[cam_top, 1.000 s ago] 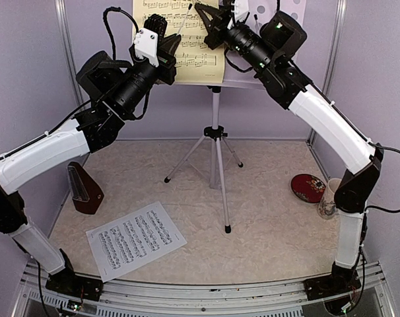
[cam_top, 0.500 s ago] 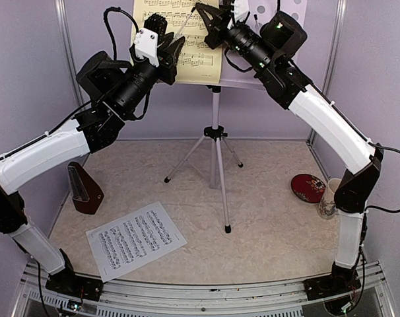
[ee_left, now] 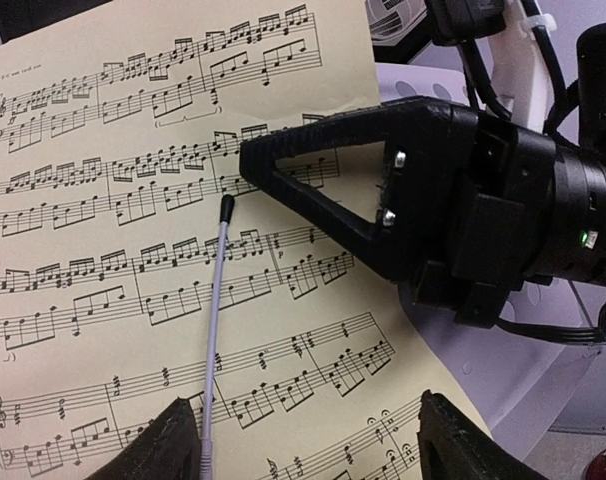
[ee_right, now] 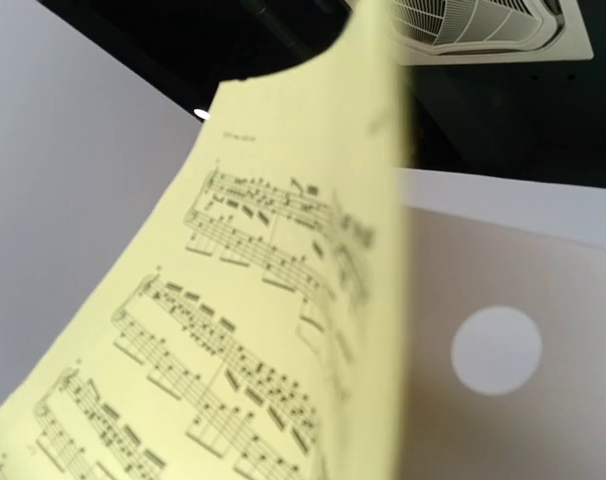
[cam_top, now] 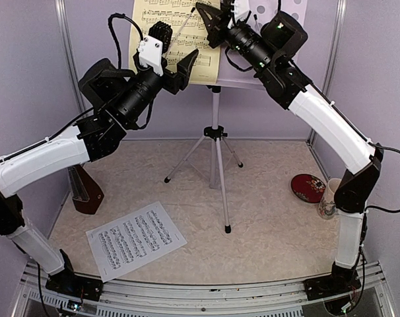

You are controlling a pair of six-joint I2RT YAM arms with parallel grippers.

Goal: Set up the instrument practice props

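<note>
The right hand [cam_top: 210, 23] holds the yellow sheet of music [cam_top: 142, 33] upright against the music stand [cam_top: 216, 111], while the left hand [cam_top: 177, 44] hovers wide open, empty, just before it.

This is a robotics lab test cell. The music stand [cam_top: 215, 125] stands on a desk [cam_top: 272, 218] covered with a pale fibrous mat. Plain lilac wall panels [cam_top: 28, 66] on metal uprights [cam_top: 66, 39] box it in behind and on both sides. In front of the stand, two cabled robot arms [cam_top: 332, 125] rise from an aluminium rail [cam_top: 206, 294]. Above the stand is a gridded ceiling air vent [ee_right: 483, 25].
</note>
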